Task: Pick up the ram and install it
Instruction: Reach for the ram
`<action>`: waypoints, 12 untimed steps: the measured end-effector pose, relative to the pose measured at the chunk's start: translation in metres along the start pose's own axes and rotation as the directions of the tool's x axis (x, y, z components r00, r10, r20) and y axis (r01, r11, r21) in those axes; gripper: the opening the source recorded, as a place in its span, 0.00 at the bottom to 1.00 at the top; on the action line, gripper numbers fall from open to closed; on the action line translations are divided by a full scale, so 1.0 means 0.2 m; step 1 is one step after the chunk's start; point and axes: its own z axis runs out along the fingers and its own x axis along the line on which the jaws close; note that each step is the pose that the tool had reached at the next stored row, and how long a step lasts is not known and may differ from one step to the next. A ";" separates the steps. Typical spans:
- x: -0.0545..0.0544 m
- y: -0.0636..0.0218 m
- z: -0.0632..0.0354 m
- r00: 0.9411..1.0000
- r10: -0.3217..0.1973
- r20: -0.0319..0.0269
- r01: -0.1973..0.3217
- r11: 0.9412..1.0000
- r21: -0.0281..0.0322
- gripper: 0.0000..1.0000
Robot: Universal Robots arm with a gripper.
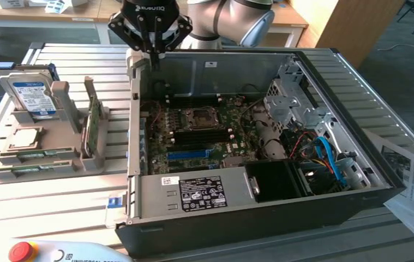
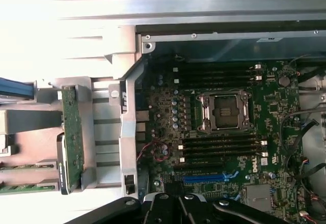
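Observation:
The ram is one of two alike narrow green sticks lying flat in the grey holder [image 1: 61, 158]. One stick [image 1: 36, 154] is just behind the other stick [image 1: 28, 170], and I cannot tell which is meant. Both show in the wrist view too, one stick [image 2: 20, 167] beside the other [image 2: 20, 187]. My gripper [image 1: 155, 61] hangs shut and empty above the back corner of the open computer case [image 1: 265, 213], on the exterior view's left. It is well apart from the sticks. Its dark fingers [image 2: 163, 208] show over the motherboard [image 2: 219, 112], whose black memory slots [image 2: 219, 147] are bare.
In the holder a taller green card [image 1: 93, 123] stands upright and a hard drive [image 1: 32, 95] leans at the back, with a processor chip [image 1: 23, 137] in front of it. A power supply [image 1: 199, 194] fills the case's near side. A red stop button [image 1: 21, 251] sits at the front.

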 end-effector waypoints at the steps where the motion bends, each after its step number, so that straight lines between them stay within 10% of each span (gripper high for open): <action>1: 0.01 0.000 0.000 1.000 0.000 0.000 0.000 1.000 0.000 0.11; 12: 0.08 0.004 0.003 1.000 0.000 -0.001 0.000 1.000 0.000 0.11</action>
